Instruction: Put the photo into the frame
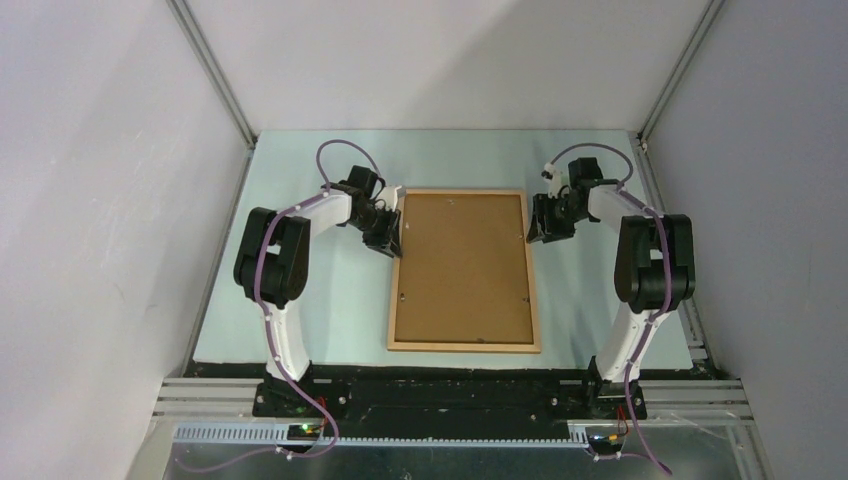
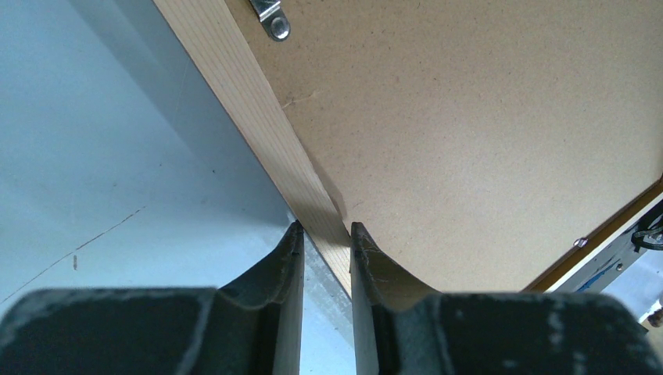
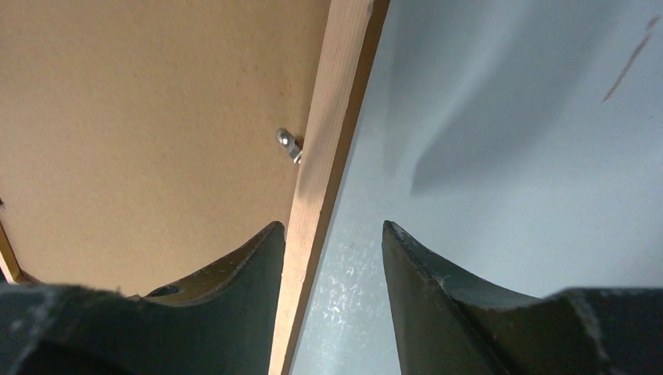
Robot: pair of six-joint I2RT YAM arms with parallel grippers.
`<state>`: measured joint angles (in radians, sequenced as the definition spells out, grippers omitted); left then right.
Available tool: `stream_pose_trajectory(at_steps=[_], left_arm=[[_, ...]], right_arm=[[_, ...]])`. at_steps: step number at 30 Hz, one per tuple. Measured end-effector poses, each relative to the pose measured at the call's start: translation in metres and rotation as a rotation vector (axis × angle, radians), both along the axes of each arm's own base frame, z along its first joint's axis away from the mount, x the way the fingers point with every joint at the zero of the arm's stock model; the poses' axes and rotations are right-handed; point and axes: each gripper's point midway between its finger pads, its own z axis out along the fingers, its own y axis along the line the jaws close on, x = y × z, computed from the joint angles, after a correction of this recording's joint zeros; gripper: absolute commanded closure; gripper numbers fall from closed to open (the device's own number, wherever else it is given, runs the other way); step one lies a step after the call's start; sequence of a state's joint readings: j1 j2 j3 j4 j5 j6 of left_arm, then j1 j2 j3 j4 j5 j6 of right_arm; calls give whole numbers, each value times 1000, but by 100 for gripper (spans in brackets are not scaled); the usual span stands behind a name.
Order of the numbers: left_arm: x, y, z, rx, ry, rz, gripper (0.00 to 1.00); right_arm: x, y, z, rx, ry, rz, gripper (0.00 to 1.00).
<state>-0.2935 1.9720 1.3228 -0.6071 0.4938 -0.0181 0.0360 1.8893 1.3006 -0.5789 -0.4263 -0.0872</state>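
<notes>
With elbow raised and wrist turned inward, my left fingers (image 2: 270,281) pinch the left rail of the frame (image 1: 464,346), lying back-up in the middle of the counter (image 1: 320,300), brown backing board (image 1: 465,265) showing, while my right fingers (image 3: 234,273), arm mirrored, straddle its right rail, spread.

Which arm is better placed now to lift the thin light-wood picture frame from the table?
Left. The left gripper pinches the left moulding of the thin light-wood picture frame between its fingers. The right gripper only straddles the right moulding, jaws open, a gap beside one finger.
</notes>
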Motion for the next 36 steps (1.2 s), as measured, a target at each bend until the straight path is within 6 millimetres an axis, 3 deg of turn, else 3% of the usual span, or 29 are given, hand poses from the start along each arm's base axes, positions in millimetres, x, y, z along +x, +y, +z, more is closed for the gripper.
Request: stream_pose_trajectory(at_steps=[8,19,27,30,36], left_arm=[[0,0,0,0,0,0,100],[0,0,0,-1,1,0,100],[0,0,0,-2,1,-1,87],[0,0,0,-2,1,-1,79],[0,0,0,-2,1,-1,62]], right_arm=[[-26,9,-11,-9,46,49,46],[-32,20,-12,-18,50,83,56],[-32,19,-14,-41,50,77,77],[-32,18,-14,-41,54,70,86],[-32,15,-13,-23,67,42,95]])
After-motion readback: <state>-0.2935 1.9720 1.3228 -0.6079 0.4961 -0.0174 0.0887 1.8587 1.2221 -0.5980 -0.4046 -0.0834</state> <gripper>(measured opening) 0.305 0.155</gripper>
